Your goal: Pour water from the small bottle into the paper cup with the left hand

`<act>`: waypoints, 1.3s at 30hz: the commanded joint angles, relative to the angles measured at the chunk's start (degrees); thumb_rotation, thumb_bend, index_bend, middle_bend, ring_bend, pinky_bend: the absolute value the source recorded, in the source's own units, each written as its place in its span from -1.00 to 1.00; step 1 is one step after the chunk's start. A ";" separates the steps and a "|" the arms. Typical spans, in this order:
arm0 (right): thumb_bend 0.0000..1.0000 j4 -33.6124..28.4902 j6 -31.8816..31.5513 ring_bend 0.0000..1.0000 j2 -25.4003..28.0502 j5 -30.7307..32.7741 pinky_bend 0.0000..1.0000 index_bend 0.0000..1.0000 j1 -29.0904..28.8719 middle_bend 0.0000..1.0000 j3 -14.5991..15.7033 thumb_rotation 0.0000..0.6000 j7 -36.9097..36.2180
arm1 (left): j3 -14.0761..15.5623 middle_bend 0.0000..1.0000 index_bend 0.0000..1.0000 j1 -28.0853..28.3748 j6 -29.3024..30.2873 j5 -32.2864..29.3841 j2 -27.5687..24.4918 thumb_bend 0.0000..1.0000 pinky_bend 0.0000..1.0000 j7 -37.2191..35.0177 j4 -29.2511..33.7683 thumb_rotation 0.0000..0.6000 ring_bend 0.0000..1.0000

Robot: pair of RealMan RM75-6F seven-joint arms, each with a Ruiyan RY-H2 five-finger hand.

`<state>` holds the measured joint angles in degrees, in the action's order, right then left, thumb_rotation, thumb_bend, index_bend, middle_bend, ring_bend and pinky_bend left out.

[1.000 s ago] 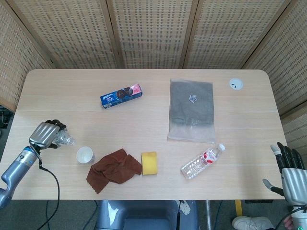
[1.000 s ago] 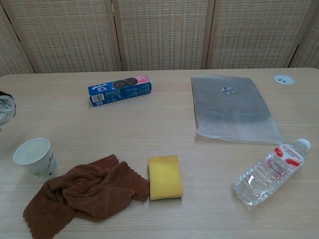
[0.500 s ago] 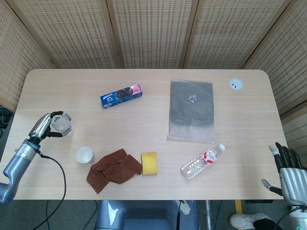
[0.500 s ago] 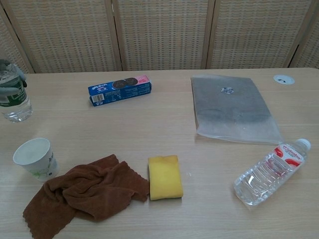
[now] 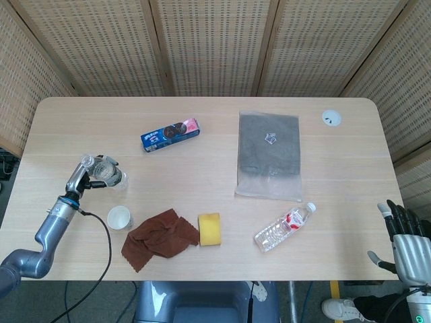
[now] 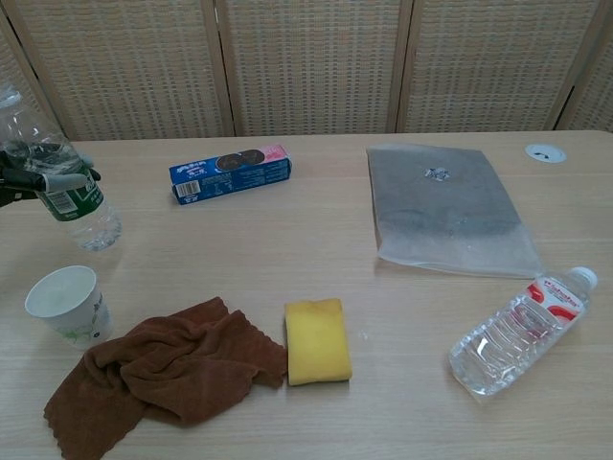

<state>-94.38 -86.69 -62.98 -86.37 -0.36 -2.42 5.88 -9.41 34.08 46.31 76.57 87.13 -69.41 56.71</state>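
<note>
The small clear bottle (image 5: 108, 175) (image 6: 69, 182) has a green label and leans with its neck to the left, its base close to the table. My left hand (image 5: 79, 180) (image 6: 24, 180) grips it around the middle, at the table's left side. The white paper cup (image 5: 119, 218) (image 6: 65, 304) stands upright just in front of the bottle, a little nearer to me. My right hand (image 5: 407, 239) hangs off the table's near right corner with its fingers spread, holding nothing; the chest view does not show it.
A brown cloth (image 5: 159, 237) (image 6: 158, 374) lies right beside the cup, then a yellow sponge (image 5: 209, 229) (image 6: 317, 340). A larger bottle (image 5: 284, 227) (image 6: 522, 331) lies at the front right. A cookie box (image 5: 171, 134), a grey bag (image 5: 269, 154) and a white disc (image 5: 330, 118) lie further back.
My left hand has carried the small bottle rightwards from the table's left edge to just behind the cup, and the bottle now leans. The right hand has hardly moved.
</note>
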 commanded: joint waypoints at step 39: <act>-1.00 -0.38 -0.80 -1.00 0.34 -1.01 -1.00 -0.97 0.23 -1.00 0.50 1.00 -0.43 | 4.98 -1.00 -1.00 -2.82 7.49 9.08 -2.18 -0.93 -1.00 -10.97 -3.78 1.00 -1.00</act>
<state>-94.73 -87.45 -62.68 -87.34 -0.16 -1.96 5.48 -5.44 32.05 52.65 84.46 87.48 -80.27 51.21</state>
